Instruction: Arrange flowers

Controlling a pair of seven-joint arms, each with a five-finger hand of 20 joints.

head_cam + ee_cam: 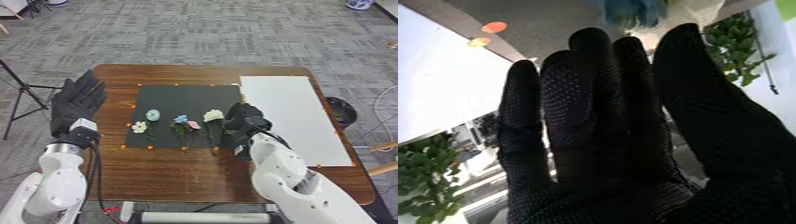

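Observation:
In the head view, my right hand (242, 120) is at the right edge of the black mat (182, 95), just beside the large white flower (213, 115). Left of that flower lie a pink flower (194, 125) and a blue flower (180, 119), their stems toward the near side. Farther left are a pale blue flower (153, 115) and a small white flower (139, 127). My left hand (78, 102) has straight fingers, left of the mat. The right wrist view shows my right hand (598, 135) open, with a blurred blue bloom (633, 12) and pale petals (687, 17) beyond its fingertips.
A white board (289, 115) with orange markers covers the right part of the wooden table (178, 175). A black chair or bin (341, 111) stands beyond the right table edge. On the left, a black tripod (25, 87) stands on the floor.

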